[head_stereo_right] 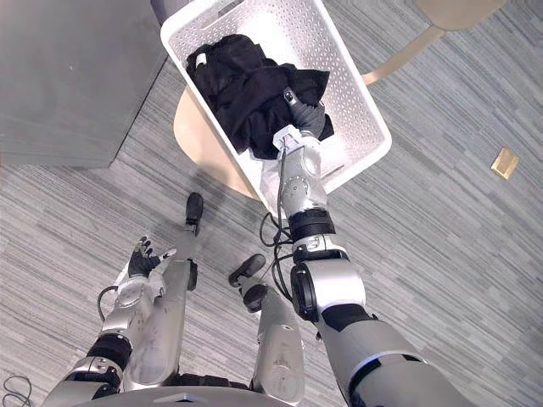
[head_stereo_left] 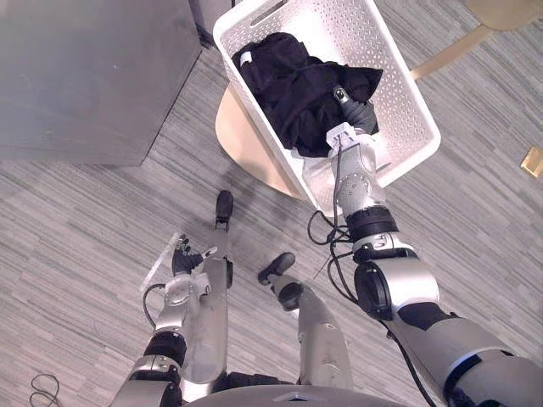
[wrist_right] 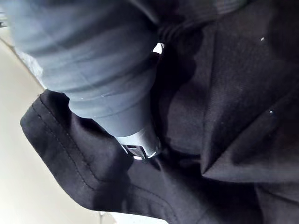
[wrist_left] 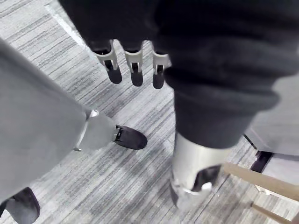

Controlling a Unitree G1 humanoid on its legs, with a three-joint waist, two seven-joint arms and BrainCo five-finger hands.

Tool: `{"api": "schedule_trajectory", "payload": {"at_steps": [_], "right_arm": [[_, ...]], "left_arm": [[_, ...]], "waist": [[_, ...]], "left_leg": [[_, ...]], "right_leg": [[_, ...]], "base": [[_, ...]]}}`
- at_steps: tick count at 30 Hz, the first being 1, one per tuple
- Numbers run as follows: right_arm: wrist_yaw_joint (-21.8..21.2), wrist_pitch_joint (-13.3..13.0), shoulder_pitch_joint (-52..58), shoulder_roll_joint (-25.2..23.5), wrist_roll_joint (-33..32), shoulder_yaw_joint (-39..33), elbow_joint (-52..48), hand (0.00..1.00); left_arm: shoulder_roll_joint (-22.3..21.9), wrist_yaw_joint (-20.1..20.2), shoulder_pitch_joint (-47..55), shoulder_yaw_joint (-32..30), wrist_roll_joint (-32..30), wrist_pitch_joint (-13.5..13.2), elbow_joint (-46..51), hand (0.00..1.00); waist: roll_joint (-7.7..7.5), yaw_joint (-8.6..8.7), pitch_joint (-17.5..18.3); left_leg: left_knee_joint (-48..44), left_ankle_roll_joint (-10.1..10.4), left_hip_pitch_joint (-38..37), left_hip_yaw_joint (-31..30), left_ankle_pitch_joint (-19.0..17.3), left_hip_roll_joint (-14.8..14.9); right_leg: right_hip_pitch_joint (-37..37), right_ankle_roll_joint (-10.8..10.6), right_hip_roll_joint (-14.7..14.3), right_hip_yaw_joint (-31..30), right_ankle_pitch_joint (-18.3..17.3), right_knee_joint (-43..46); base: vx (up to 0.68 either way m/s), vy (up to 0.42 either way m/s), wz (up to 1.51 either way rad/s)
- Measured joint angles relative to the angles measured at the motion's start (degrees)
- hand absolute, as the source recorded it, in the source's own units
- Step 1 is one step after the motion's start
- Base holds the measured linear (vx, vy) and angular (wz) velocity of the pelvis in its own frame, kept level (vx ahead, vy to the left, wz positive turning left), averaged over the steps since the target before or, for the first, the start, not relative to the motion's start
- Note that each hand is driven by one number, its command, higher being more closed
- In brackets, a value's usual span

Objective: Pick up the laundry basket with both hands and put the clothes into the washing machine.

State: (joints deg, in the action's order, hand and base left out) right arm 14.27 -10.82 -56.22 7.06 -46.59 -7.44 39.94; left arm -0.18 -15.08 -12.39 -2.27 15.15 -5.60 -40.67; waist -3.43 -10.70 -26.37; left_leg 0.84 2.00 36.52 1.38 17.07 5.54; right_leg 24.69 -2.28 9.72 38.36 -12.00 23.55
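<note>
- Left eye view: a white basket (head_stereo_left: 399,85) sits far and centre on a wooden chair (head_stereo_left: 242,140), with black clothes (head_stereo_left: 288,85) heaped inside it.
- The right robot hand (head_stereo_left: 361,114) reaches over the basket's near wall and lies on the clothes. From here I cannot tell whether it has hold of them.
- The left robot hand (head_stereo_left: 182,259) hangs low on the near left, well apart from the basket, above the striped floor (head_stereo_left: 76,254).
- A grey cabinet (head_stereo_left: 85,76) stands far left, just beside the chair. Part of a wooden chair (head_stereo_left: 475,34) shows far right.
- Right eye view: the same layout, with a small tan square (head_stereo_right: 505,161) lying on the floor to the right, well apart from the basket.
- Left wrist view: its fingers (wrist_left: 135,74) point out straight and relaxed over the floor, with nothing in them.
- Right wrist view: black cloth lies close against the right robot hand, folds and a stitched hem in view. Its grip is hidden, so I cannot tell how far open it is.
</note>
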Motion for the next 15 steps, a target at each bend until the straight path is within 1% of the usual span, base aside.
{"api": "schedule_trajectory", "payload": {"at_steps": [5, 8, 11, 12, 15], "right_arm": [[0.1, -0.8, 3.5, -1.5, -4.9, 0.1, -10.0, 1.00], [0.2, -1.9, 6.2, -2.4, -6.0, 0.5, -16.4, 1.00], [1.0, -3.5, 10.9, -3.4, -6.7, 0.7, -24.4, 1.00], [1.1, -3.9, 12.0, -3.5, -7.2, 0.8, -25.6, 1.00], [1.2, -5.2, 17.7, -4.4, -7.1, 2.7, -30.9, 1.00]], "left_arm": [[-0.2, -0.9, 0.8, 0.1, 1.6, 0.0, 3.1, 0.00], [0.4, -1.0, 1.8, 0.1, 1.6, 0.1, 6.6, 0.00], [1.2, -1.8, 3.5, -0.3, 1.5, 0.2, 11.3, 0.00], [1.3, -2.1, 3.8, -0.5, 1.5, 0.3, 12.2, 0.00], [1.5, -2.4, 6.5, -1.5, 0.4, 0.5, 19.3, 0.00]], "waist": [[0.00, 0.03, 0.0], [0.00, -0.01, 0.0], [0.00, 0.30, 0.0], [0.00, 0.41, 0.0], [0.06, 1.27, 0.0]], "left_leg": [[-0.5, 0.8, -1.7, -0.3, -0.9, 0.0], [-0.6, 0.8, -3.3, -0.3, -1.1, -0.1], [-0.7, 0.5, -6.0, -1.0, -1.2, -1.2], [-0.7, 0.3, -6.7, -1.1, -1.2, -1.4], [-0.7, -0.2, -11.0, -1.2, -1.9, -2.8]], "right_leg": [[-2.0, 0.1, 0.0, 0.2, -0.6, 0.5], [-3.2, 0.1, 0.5, 0.2, -1.3, 1.5], [-6.0, -0.4, 1.8, 0.9, -2.8, 3.0], [-6.8, -0.5, 2.1, 1.1, -3.1, 3.4], [-11.1, -1.3, 3.8, 1.6, -4.3, 4.3]], "base": [[-0.01, -0.031, 0.07], [0.00, -0.041, 0.10], [0.03, -0.063, 0.24], [0.04, -0.040, 0.35], [0.05, -0.041, 0.23]]}}
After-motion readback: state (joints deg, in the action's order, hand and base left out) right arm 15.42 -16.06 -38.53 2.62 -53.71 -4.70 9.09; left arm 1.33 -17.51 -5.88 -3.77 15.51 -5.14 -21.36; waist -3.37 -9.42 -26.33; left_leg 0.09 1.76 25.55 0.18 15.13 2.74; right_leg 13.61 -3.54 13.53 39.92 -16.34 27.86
